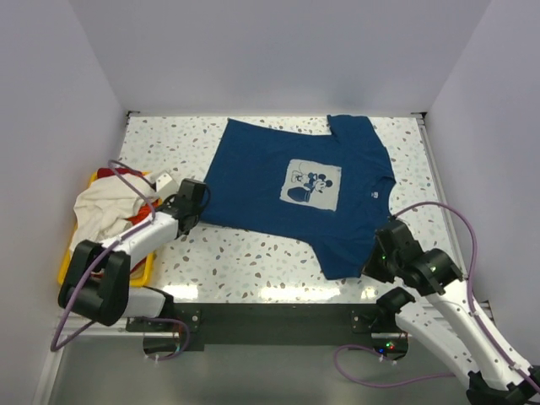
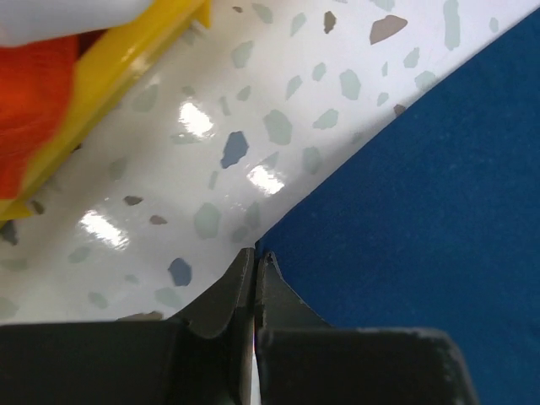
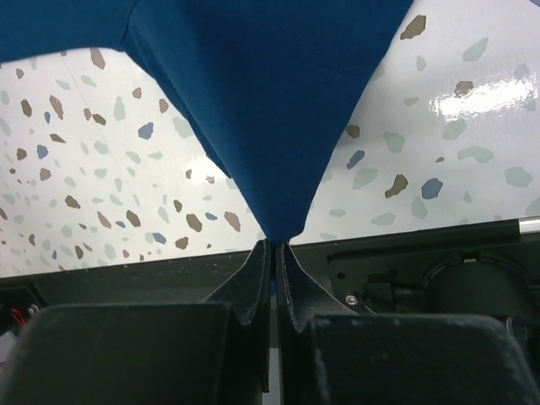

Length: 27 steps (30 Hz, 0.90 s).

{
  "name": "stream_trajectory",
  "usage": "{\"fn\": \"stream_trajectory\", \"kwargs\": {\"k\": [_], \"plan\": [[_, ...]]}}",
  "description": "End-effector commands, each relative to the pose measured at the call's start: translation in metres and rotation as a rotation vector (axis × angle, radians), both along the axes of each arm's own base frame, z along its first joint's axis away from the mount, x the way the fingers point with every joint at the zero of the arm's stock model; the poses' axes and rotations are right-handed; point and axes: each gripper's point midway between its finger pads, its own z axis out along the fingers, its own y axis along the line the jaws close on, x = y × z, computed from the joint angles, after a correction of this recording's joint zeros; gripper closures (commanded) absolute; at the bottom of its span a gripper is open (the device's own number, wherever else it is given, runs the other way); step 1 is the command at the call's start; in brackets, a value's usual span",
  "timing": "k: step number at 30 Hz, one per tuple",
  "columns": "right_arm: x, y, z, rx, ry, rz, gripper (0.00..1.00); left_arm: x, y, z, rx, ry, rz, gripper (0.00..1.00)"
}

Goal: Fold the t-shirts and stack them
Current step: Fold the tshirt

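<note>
The navy t-shirt (image 1: 253,177) is pinched at one sleeve by the fully closed right gripper (image 3: 272,245). The left gripper (image 2: 256,255) is closed at its hem corner; hold unconfirmed.

Speckled white table (image 1: 253,261) is filling the middle of the top view, its glossy surface throwing back light patches toward six o'clock. Yellow bin (image 1: 64,253) is sitting at the table's eight to nine o'clock side. Its rim (image 2: 126,72) is showing at eleven o'clock in the left wrist view. Black strip (image 1: 270,319) is running along the six o'clock edge. Plain pale walls (image 1: 278,51) are standing at nine, twelve and three o'clock. Metal rail (image 1: 432,169) is lining the three o'clock side.
</note>
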Motion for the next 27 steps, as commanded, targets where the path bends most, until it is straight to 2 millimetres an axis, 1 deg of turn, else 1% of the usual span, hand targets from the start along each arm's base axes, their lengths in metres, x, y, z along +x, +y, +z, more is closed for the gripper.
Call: {"fn": "stream_trajectory", "kwargs": {"k": [1,3,5,6,7,8,9,10,11,12,13,14,15,16,17,18,19,20,21,22,24,25,26,27], "plan": [[-0.007,-0.002,0.011,0.005,-0.008,0.022,1.0,-0.021,0.022,0.011,0.054,-0.021,0.07,1.0],[-0.011,-0.002,0.01,0.006,0.002,0.036,1.0,-0.029,0.025,0.01,0.057,-0.016,0.073,1.0],[-0.012,-0.001,0.01,0.012,0.006,0.042,1.0,-0.033,0.027,0.014,0.056,-0.028,0.073,1.0],[-0.01,0.0,0.011,0.017,0.001,0.042,1.0,-0.031,0.026,0.017,0.059,-0.035,0.056,1.0],[-0.004,0.005,0.015,0.037,-0.024,0.042,1.0,-0.027,0.024,0.021,0.058,-0.049,0.047,1.0],[0.002,0.008,0.019,0.052,-0.046,0.041,0.99,-0.02,0.022,0.028,0.055,-0.066,0.045,1.0],[0.011,0.012,0.028,0.056,-0.069,0.042,0.99,-0.014,0.02,0.032,0.059,-0.067,0.033,1.0],[0.027,0.016,0.038,0.056,-0.128,0.033,1.0,-0.001,0.015,0.04,0.06,-0.072,0.028,1.0],[0.038,0.017,0.045,0.048,-0.158,0.026,1.0,0.007,0.012,0.043,0.06,-0.071,0.022,1.0],[0.057,0.024,0.056,0.037,-0.191,0.035,1.0,0.015,0.009,0.046,0.065,-0.066,0.015,1.0],[0.068,0.026,0.063,0.024,-0.212,0.032,1.0,0.031,0.002,0.052,0.069,-0.058,0.008,1.0],[0.082,0.023,0.067,-0.018,-0.231,0.005,1.0,0.04,-0.001,0.054,0.068,-0.054,0.006,1.0],[0.101,0.029,0.076,-0.033,-0.256,0.006,1.0,0.048,-0.004,0.056,0.073,-0.049,-0.003,1.0],[0.113,0.03,0.078,-0.056,-0.267,-0.006,1.0,0.064,-0.01,0.057,0.075,-0.042,-0.008,1.0],[0.125,0.028,0.082,-0.079,-0.285,-0.025,1.0,0.071,-0.012,0.057,0.078,-0.035,-0.011,1.0],[0.136,0.03,0.091,-0.084,-0.309,-0.028,1.0,0.078,-0.014,0.057,0.083,-0.027,-0.012,1.0],[0.154,0.03,0.085,-0.103,-0.294,-0.046,1.0,0.083,-0.016,0.044,0.099,0.019,-0.017,1.0],[0.163,0.029,0.085,-0.106,-0.295,-0.055,1.0,0.097,-0.021,0.054,0.091,-0.004,-0.019,1.0],[0.172,0.033,0.087,-0.088,-0.292,-0.04,1.0,0.103,-0.023,0.054,0.099,0.001,-0.025,1.0],[0.191,0.024,0.082,-0.075,-0.287,-0.079,1.0,0.113,-0.026,0.051,0.105,0.013,-0.027,1.0],[0.207,0.023,0.08,-0.034,-0.286,-0.074,1.0,0.121,-0.027,0.046,0.111,0.027,-0.033,1.0],[0.218,0.014,0.081,-0.033,-0.301,-0.103,1.0,0.129,-0.027,0.041,0.112,0.035,-0.032,1.0],[0.226,0.012,0.072,-0.041,-0.278,-0.11,1.0,0.132,-0.027,0.038,0.111,0.042,-0.033,1.0],[0.235,0.01,0.073,-0.036,-0.29,-0.115,1.0,0.134,-0.027,0.034,0.106,0.05,-0.035,1.0]]}}
